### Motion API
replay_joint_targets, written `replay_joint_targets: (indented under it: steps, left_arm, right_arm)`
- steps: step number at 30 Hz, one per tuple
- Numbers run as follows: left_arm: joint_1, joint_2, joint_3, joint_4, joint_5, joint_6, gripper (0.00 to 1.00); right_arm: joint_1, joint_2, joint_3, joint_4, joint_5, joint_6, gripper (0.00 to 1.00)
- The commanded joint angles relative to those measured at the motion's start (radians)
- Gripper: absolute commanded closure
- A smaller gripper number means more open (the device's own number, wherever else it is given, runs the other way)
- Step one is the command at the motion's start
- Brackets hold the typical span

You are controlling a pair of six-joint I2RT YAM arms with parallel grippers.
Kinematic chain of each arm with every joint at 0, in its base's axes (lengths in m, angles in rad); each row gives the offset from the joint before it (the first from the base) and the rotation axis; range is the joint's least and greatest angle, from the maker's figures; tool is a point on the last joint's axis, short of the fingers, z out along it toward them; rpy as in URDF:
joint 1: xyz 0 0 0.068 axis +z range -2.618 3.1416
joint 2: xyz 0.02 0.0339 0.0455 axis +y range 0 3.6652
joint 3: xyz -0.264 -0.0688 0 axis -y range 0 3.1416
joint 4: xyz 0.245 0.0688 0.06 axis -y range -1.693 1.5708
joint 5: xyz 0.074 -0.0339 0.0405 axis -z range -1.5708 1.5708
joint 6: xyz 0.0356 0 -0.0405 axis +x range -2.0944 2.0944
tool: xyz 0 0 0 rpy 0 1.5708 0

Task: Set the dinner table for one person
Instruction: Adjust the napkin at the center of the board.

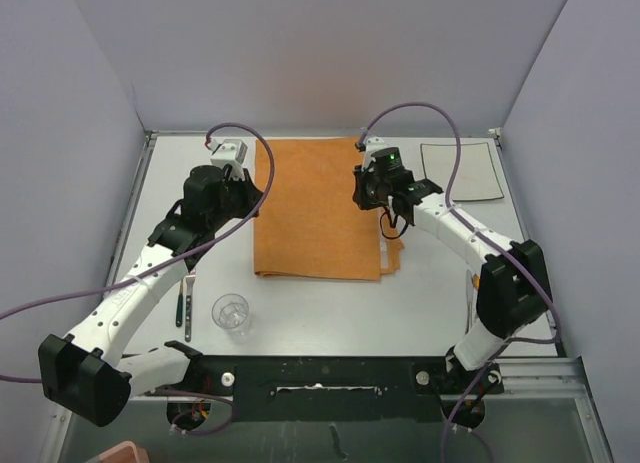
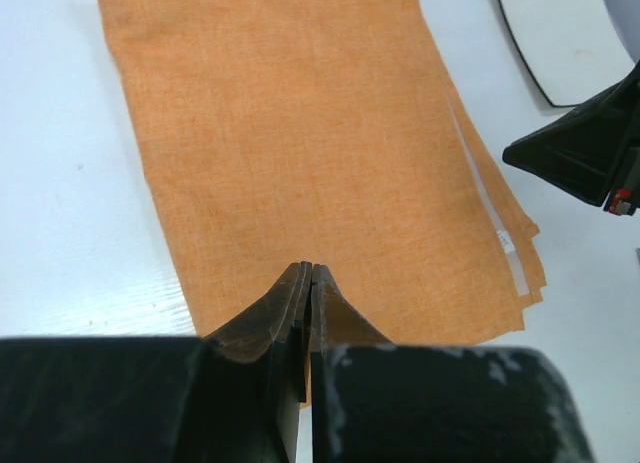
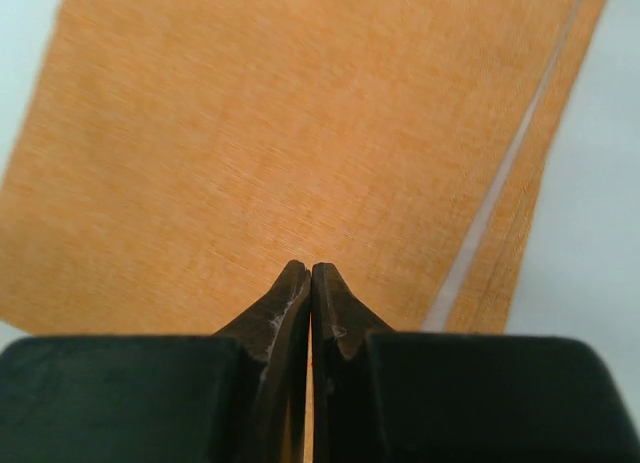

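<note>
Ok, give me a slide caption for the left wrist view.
Left end effector shut at edge of the folded orange cloth mat; white square plate upper right.

No text, number or brand can be read in any view. A small white tag [image 2: 503, 241] shows at the layered edge of the orange cloth mat [image 2: 300, 133] in the left wrist view. Any print on it is too small to make out.
</note>
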Motion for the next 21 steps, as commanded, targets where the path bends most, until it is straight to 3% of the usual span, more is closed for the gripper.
replay_joint_targets:
  steps: [1,14,21]
  left_arm:
    - [-0.005,-0.016,0.007,-0.05,-0.086,-0.036,1.0]
    - [-0.005,-0.061,0.019,-0.092,-0.11,-0.034,1.0]
    - [-0.005,-0.082,0.037,-0.12,-0.121,-0.019,1.0]
  right_arm:
    - [-0.022,0.053,0.088,-0.072,0.072,-0.035,1.0]
    - [-0.015,0.402,0.26,-0.143,0.078,-0.031,1.0]
    - [-0.001,0.48,0.264,-0.203,0.073,0.026,1.0]
